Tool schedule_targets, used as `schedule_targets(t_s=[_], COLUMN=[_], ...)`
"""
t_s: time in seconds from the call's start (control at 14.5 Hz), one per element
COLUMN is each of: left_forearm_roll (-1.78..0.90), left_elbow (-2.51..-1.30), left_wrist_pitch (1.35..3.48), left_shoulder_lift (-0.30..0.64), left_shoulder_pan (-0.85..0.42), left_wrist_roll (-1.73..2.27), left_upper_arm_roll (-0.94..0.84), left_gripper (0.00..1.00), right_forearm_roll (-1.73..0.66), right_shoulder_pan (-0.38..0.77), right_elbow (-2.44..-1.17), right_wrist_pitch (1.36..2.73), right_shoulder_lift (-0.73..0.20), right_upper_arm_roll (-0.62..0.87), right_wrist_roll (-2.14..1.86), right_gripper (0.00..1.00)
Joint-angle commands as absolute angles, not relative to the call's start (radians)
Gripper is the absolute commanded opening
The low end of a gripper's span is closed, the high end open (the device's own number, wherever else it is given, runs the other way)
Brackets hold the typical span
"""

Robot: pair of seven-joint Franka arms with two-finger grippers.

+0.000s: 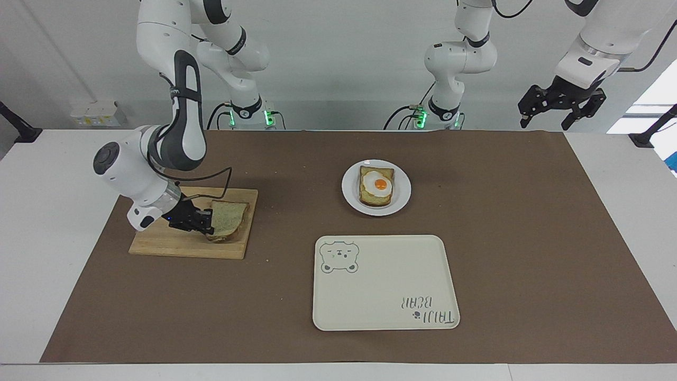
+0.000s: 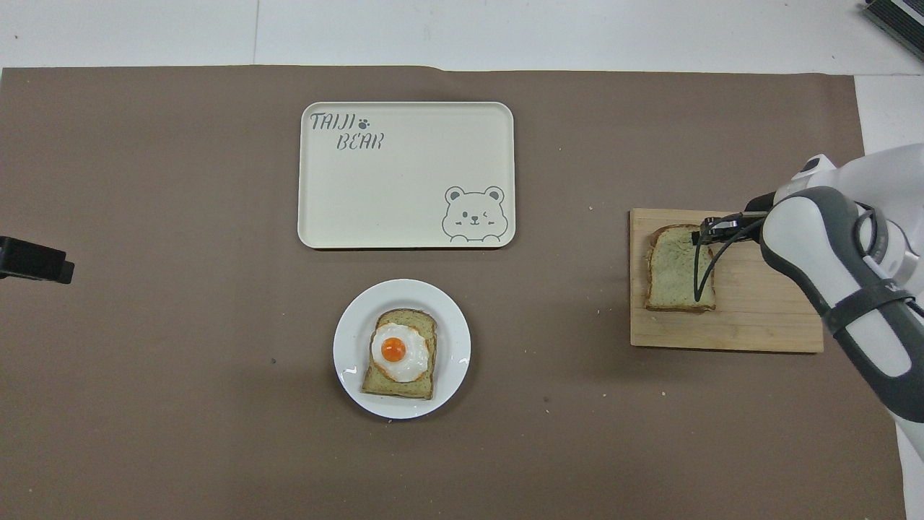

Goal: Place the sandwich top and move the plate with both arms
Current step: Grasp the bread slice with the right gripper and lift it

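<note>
The sandwich top [image 1: 230, 216] [image 2: 675, 269], a pale speckled slice with a brown crust, is over the wooden board [image 1: 169, 244] [image 2: 758, 328]. My right gripper [image 1: 209, 224] [image 2: 704, 235] is shut on the edge of the slice nearest the right arm's end of the table. That edge is raised off the board, so the slice tilts. The white plate [image 1: 350, 196] [image 2: 453, 339] sits mid-table, carrying toast with a fried egg [image 1: 376, 186] [image 2: 399, 354]. My left gripper [image 1: 546, 117] [image 2: 32, 260] hangs open, high over the left arm's end of the table, and waits.
A cream tray with a bear drawing [image 1: 381, 286] [image 2: 404, 180] lies farther from the robots than the plate. A brown mat [image 1: 529, 238] covers the table, with a few crumbs beside the board.
</note>
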State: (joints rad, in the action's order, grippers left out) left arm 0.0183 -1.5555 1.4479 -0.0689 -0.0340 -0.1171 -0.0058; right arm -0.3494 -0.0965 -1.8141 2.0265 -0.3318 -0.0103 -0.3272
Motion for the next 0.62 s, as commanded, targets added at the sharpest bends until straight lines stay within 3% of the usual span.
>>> schedule_targets(t_s=[0.0, 0.28, 0.55], left_forearm_roll=[0.008, 0.003, 0.002], left_elbow=[-1.578, -1.582, -1.586], left_wrist_pitch=[1.436, 1.436, 1.436], left_shoulder_lift=[-0.094, -0.094, -0.097], left_shoulder_pan=[-0.037, -0.037, -0.037], left_wrist_roll=[-0.118, -0.120, -0.121], left_upper_arm_roll=[-0.003, -0.003, -0.003], left_gripper=[1.00, 1.00, 1.00], right_forearm_roll=[-0.376, -0.377, -0.377], right_shoulder_pan=[-0.084, -0.002, 0.147], right_elbow=[-1.781, -1.776, -1.776], right_wrist_pitch=[1.927, 1.832, 1.822], right_shoulder_lift=[-0.287, -0.212, -0.196], right_upper_arm_roll=[0.003, 0.015, 0.018], right_wrist_roll=[-0.250, -0.069, 0.056], right_gripper=[0.00, 0.00, 0.00])
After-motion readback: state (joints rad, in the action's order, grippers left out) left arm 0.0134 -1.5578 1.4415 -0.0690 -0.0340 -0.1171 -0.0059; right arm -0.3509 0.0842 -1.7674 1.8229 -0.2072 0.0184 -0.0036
